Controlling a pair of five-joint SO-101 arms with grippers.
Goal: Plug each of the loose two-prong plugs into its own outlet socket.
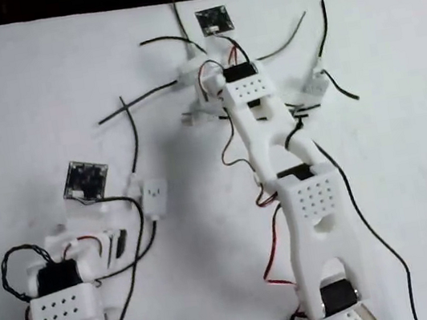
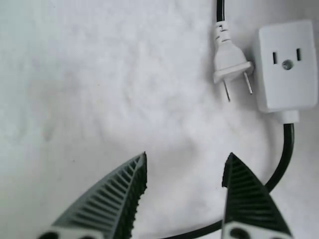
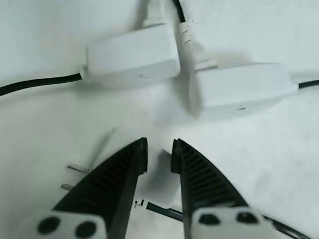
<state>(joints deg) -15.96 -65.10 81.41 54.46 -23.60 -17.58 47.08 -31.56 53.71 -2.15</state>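
On the white surface in the high view, the left end effector is seen at about 8 o'clock, its ribbed fingers spread well apart with nothing between them. Just beyond its tips, at 9 o'clock from the middle of the surface, a loose plug is laid flat just beside the near socket block, at roughly 10 o'clock of it. Its two prongs are bare and unplugged, and one prong tip is nearly touching the block's side. A black cable is led from the block and curves past one finger.

The right arm is stretched towards 12 o'clock. The right end effector is drawn nearly together, and it appears to be clamped on a second plug, whose prongs are seen jutting out beside one finger. Near its tips two far socket blocks are laid side by side, almost touching. One more socket block is found at 2 o'clock, well apart.
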